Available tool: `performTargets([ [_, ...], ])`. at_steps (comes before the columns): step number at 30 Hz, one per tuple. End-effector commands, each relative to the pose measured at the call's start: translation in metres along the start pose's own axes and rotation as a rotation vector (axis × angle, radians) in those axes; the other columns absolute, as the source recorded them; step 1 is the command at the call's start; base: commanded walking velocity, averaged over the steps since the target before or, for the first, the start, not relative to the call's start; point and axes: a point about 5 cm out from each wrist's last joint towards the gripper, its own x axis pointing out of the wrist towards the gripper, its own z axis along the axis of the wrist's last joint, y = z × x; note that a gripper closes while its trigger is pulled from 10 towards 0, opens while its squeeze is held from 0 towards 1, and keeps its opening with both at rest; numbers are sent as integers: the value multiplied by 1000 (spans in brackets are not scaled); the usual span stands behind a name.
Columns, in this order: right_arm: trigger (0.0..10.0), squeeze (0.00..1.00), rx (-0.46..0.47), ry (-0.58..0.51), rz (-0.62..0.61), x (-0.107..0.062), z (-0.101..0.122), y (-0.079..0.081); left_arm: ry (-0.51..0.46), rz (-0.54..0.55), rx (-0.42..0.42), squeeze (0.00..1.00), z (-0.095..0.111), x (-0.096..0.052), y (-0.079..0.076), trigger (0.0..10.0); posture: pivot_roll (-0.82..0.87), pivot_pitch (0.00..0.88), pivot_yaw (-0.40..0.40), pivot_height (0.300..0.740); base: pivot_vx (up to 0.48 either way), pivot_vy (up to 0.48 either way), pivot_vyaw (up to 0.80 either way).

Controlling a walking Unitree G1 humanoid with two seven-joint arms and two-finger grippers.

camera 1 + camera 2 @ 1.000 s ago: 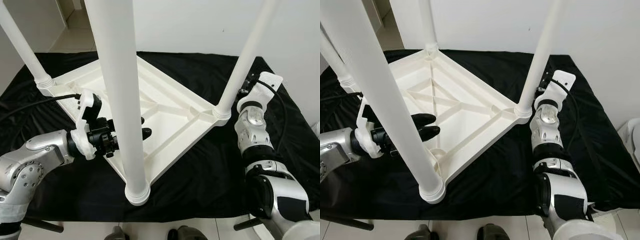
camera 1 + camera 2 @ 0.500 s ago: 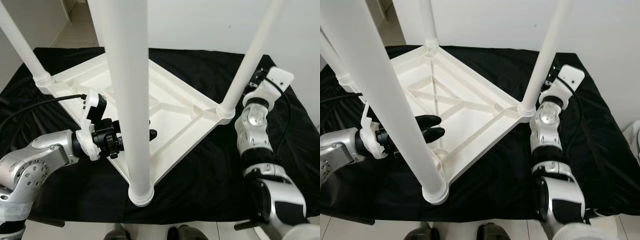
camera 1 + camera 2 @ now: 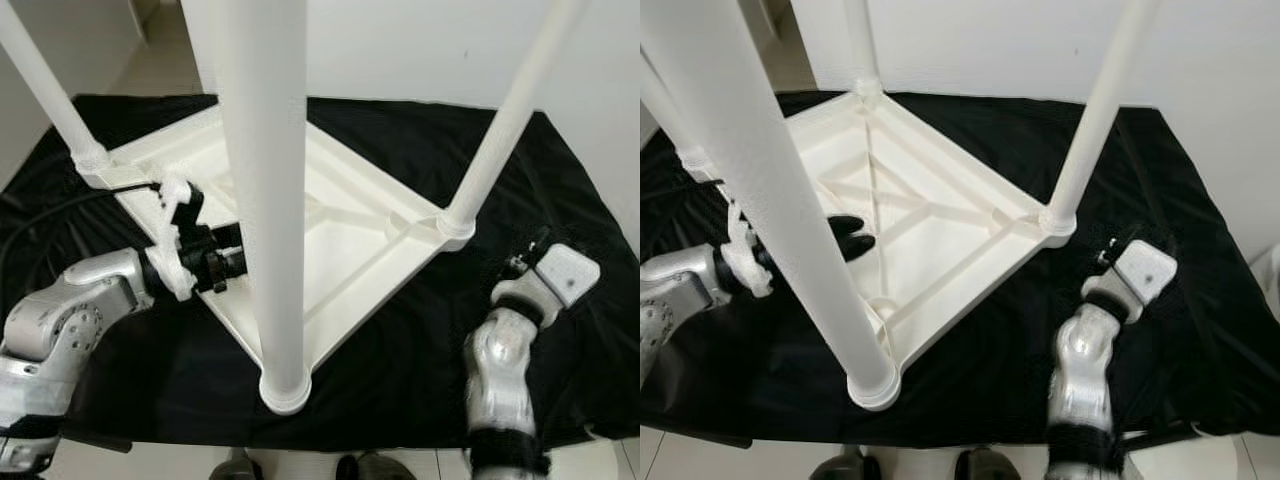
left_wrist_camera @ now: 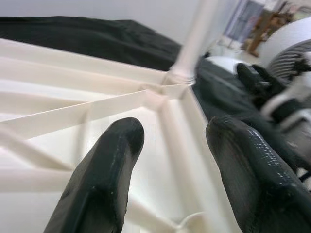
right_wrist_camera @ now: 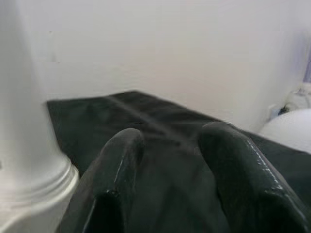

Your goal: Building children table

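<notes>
Lying upside down on a black cloth, the white table takes up the middle of the frame with 4 legs sticking up — the near leg runs right through the center, another leg stands at upper right, a 3rd at upper left, and the 4th is at the far corner.

Left gripper reaches in from the left edge over the ribbed underside, just behind the near leg — fingers spread apart, nothing between them.

Right gripper sits at lower right over the cloth, near the base of the right leg but not touching it. Its fingers have a gap and hold nothing.
</notes>
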Motion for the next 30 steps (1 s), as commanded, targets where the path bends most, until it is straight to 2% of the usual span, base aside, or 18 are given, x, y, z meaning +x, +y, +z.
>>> performTargets([
  [1, 10000, 0, 13, -14, 4, -3, 5, 2, 3, -84, 24, 0, 0, 0, -1, 10000, 33, 58, 29, 740, 0, 0, 0],
  [4, 10000, 0, 9, -13, 5, -6, 5, 0, -2, -75, 18, 0, 0, 0, 1, 10000, 31, 55, 30, 740, 0, 0, 0],
  [5, 10000, 0, 1, 2, 6, -10, 4, -4, -23, -34, 13, 0, -1, 1, 7, 10000, 28, 51, 30, 740, 0, 0, 0],
  [8, 10000, 0, -4, 13, 7, -13, 4, -7, -36, -7, 7, 0, -1, 2, 11, 10000, 25, 49, 32, 740, 0, 0, 0],
  [10, 10000, 0, -10, 16, 18, -15, 6, -9, -60, 32, 5, 0, 0, 3, 17, 10000, 24, 46, 34, 740, 0, 0, 0],
  [12, 10000, 0, -10, 14, 51, -18, 14, -12, -106, 159, 25, 0, 3, 1, 36, 10000, 24, 38, 29, 740, 0, 0, 0],
  [15, 10000, 0, -5, 14, 58, -18, 16, -13, -109, 193, 32, 0, 4, 0, 40, 10000, 24, 38, 29, 740, 0, 0, 0],
  [17, 10000, 0, 3, 16, 75, -19, 20, -12, -122, 257, 32, 0, 5, -3, 50, 10000, 24, 38, 21, 740, 0, 0, 0],
  [19, 10000, 0, 3, 16, 75, -19, 20, -12, -122, 257, 32, 0, 5, -3, 50, 10000, 24, 38, 21, 740, 0, 0, 0],
  [23, 10000, 0, 4, 16, 92, -19, 23, -11, -130, 292, 58, 0, 8, -4, 56, 10000, 23, 42, 8, 740, 0, 0, 0],
  [28, 10000, 0, -1, 4, 125, -16, 29, -9, -142, 330, 136, 0, 11, -7, 63, 10000, 20, 46, 3, 740, 0, 0, 0],
  [29, 10000, 0, -7, 6, 127, -15, 29, -11, -111, 329, 181, 0, 9, -9, 67, 10000, 23, 46, 2, 740, 0, 0, 0],
  [30, 10000, 0, -7, 6, 127, -15, 29, -11, -111, 329, 181, 0, 9, -9, 67, 10000, 23, 46, 2, 740, 0, 0, 0],
])
